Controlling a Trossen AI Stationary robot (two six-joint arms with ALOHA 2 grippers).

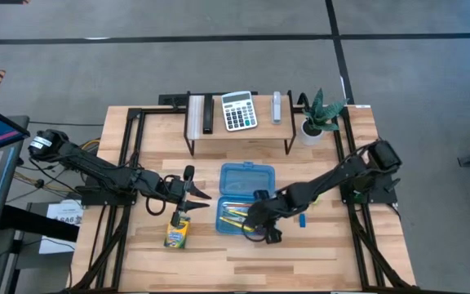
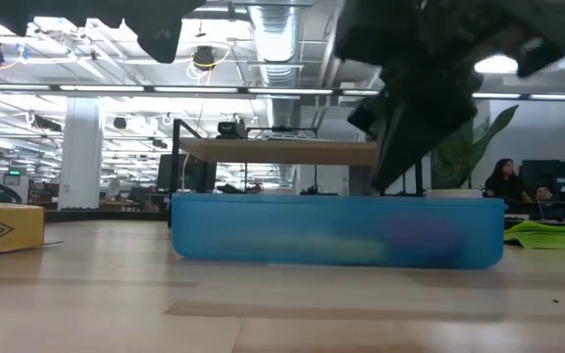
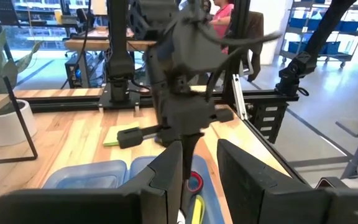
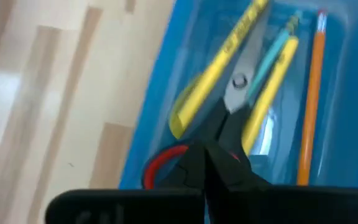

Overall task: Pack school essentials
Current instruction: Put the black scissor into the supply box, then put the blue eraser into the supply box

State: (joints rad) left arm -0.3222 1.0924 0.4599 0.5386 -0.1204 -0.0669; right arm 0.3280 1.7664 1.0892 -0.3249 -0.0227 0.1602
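1. Closest to the right wrist camera, the right gripper [image 4: 211, 163] has its dark fingers pressed together, with the red-handled scissors [image 4: 232, 99] lying just beyond their tips; whether the fingers pinch the red handle cannot be told.
2. Those scissors lie inside the blue pencil case [image 1: 246, 204], blades pointing away from the gripper, among yellow pencils [image 4: 219, 59] and an orange pencil [image 4: 311, 106].
3. Seen from above, the case sits at the middle of the wooden table [image 1: 317, 253], its lid open toward the far side, and the right gripper [image 1: 261, 222] hangs over the near right part of the tray.
4. Left of the case, the left gripper [image 1: 192, 196] hovers above the table with its fingers [image 3: 241, 174] slightly parted and nothing visibly between them.
5. Near that gripper, on the near left, lies the small crayon box [image 1: 177, 233].
6. A tiny blue piece [image 1: 303, 220] rests on the table just right of the case.
7. On the far side, a low shelf carries a calculator [image 1: 239, 110], and a potted plant [image 1: 321, 117] stands to its right.
8. From the left wrist camera, a lime-green sticky-note pad [image 3: 112, 138] shows on the table beyond the case.
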